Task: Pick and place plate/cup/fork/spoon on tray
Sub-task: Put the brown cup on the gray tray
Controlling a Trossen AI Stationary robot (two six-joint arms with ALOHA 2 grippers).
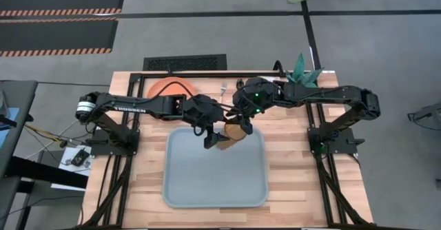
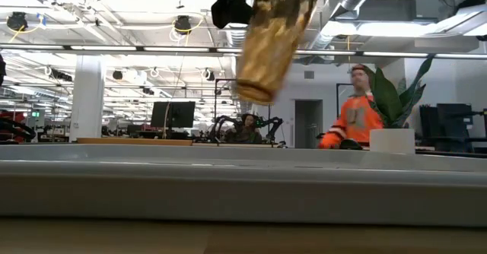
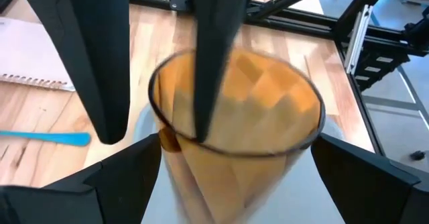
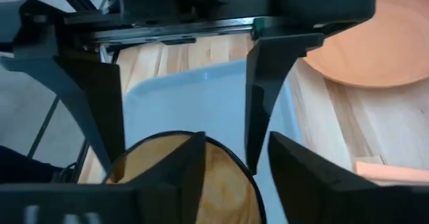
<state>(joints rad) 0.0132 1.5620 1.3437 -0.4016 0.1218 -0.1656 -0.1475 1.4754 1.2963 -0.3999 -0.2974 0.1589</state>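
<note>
While two grippers meet, one cup (image 1: 233, 134) hangs.

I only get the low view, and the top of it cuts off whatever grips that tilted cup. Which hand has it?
Observer: The left hand. Its fingers press the two sides of the cup.
Operator: And the other arm?
Observer: The right hand looks open and straddles the rim, with one finger inside the cup.
Operator: Is the cup over the tray?
Observer: Yes. Seen from above, it hangs over the far edge of the tray.
Operator: Is the plate loaded yet?
Observer: No. The plate lies on the table, beyond the tray.
</note>
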